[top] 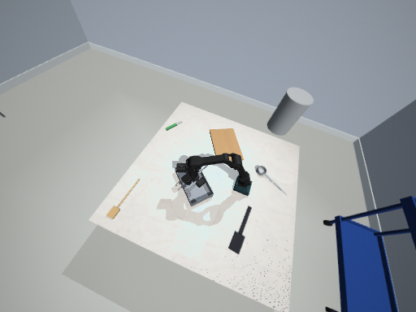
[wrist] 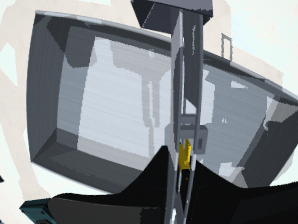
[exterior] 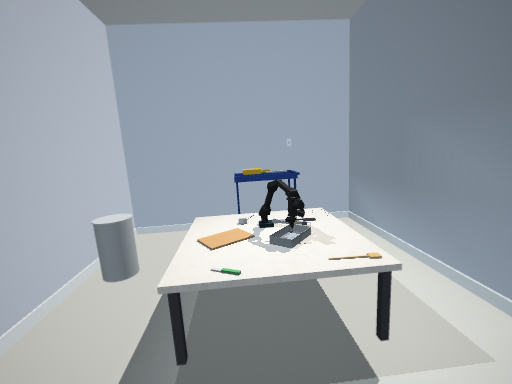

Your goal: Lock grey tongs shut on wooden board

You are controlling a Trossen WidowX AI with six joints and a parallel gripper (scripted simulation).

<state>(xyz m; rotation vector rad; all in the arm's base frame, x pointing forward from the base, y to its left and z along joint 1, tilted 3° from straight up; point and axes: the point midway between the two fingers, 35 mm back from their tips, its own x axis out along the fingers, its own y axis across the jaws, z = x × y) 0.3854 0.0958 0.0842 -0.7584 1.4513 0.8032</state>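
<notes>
The grey tongs [wrist: 195,65] show in the wrist view with their two long arms close together over the roasting tin. A dark block is at the far end, and a small yellow part sits between the arms. My gripper [top: 194,183] [exterior: 293,224] [wrist: 168,150] is shut on the tongs, pinching both arms from the sides. The grey roasting tin [top: 203,199] [exterior: 282,241] [wrist: 42,90] stands on the table below. The wooden board [top: 225,142] [exterior: 225,238] lies flat, apart from the tin. Whether the hinge lock is engaged cannot be told.
A green-handled tool [top: 171,127] [exterior: 231,271], a wooden spatula [top: 113,212] [exterior: 374,255], a black spatula [top: 237,242] and a round strainer [top: 261,171] [exterior: 243,220] lie around the table. A grey cylinder [top: 290,110] [exterior: 116,247] and a blue cart [top: 361,260] [exterior: 265,177] stand beyond the table.
</notes>
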